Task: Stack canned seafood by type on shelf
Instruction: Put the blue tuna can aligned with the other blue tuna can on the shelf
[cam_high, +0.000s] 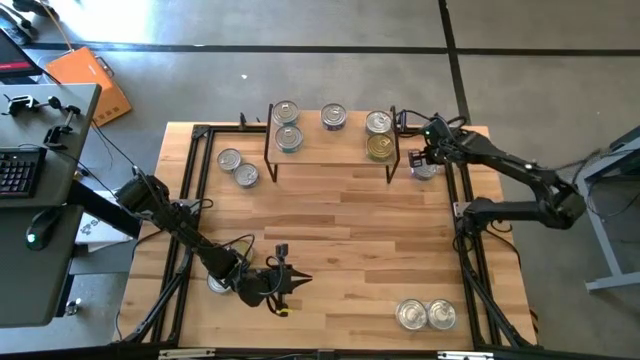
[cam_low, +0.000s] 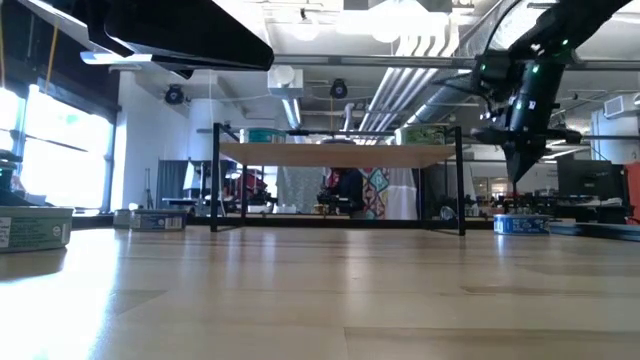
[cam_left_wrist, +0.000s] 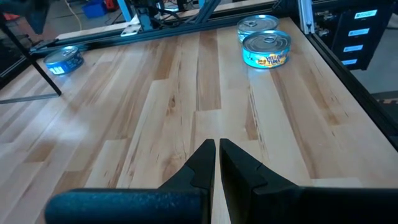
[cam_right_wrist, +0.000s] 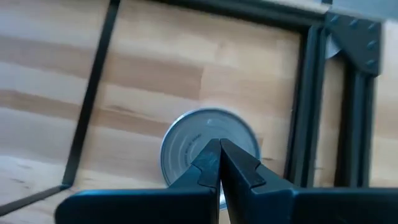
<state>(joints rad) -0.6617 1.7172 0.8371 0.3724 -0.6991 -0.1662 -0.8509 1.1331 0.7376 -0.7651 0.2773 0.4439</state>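
High view: shelf (cam_high: 330, 150) at table's far side, five tins on top; two stacked-looking silver tins (cam_high: 287, 127) at its left end, one silver tin (cam_high: 333, 118) mid, silver over gold pair (cam_high: 379, 135) at right end. Two tins (cam_high: 238, 167) on table left of shelf, two tins (cam_high: 426, 315) near front right corner. Right gripper (cam_high: 421, 157) just right of shelf, over a tin (cam_high: 426, 170). Left gripper (cam_high: 292, 281) at front left, another tin (cam_high: 218, 284) beside that arm.
Low view: shelf board (cam_low: 338, 153) on black legs, right gripper (cam_low: 524, 165) hangs above blue-labelled tin (cam_low: 520, 223), apart from it.
Left wrist view: left gripper (cam_left_wrist: 217, 152) fingers pressed together, empty; front-right tins (cam_left_wrist: 266, 42) ahead.
Right wrist view: right gripper (cam_right_wrist: 219, 155) closed, holding nothing, directly over silver tin (cam_right_wrist: 208, 138).
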